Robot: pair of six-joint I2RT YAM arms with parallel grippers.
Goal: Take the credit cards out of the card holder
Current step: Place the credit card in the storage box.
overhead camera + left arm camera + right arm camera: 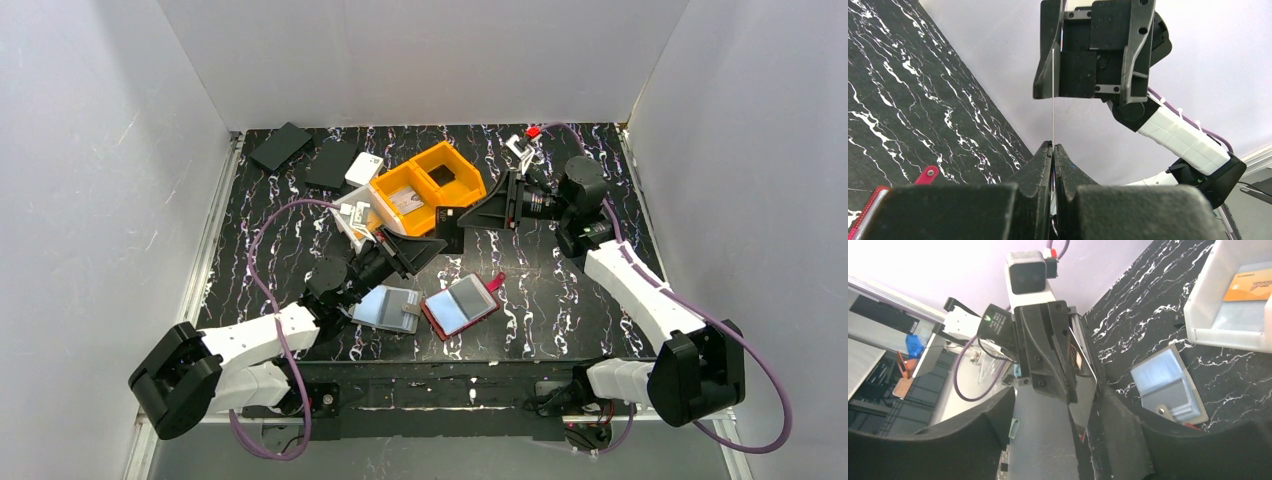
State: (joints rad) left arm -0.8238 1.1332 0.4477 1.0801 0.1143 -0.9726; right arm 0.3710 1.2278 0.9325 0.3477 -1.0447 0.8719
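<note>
Our left jaws are clamped on the dark card (450,228), held clear of the surface so our right jaws, apart, can straddle its free edge: a handover, we reckon.

Bright, even light from above, only soft shadows on the marbled table (560,300); white walls (90,200) near blown out; near fingers (923,450) blurred in both wrist views.

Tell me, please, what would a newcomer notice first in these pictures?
A dark card is held in the air above the table's middle: the left jaws are shut on it, and the right jaws stand open around it. Nearer on the table lies an open red card holder; behind, an orange bin.
</note>
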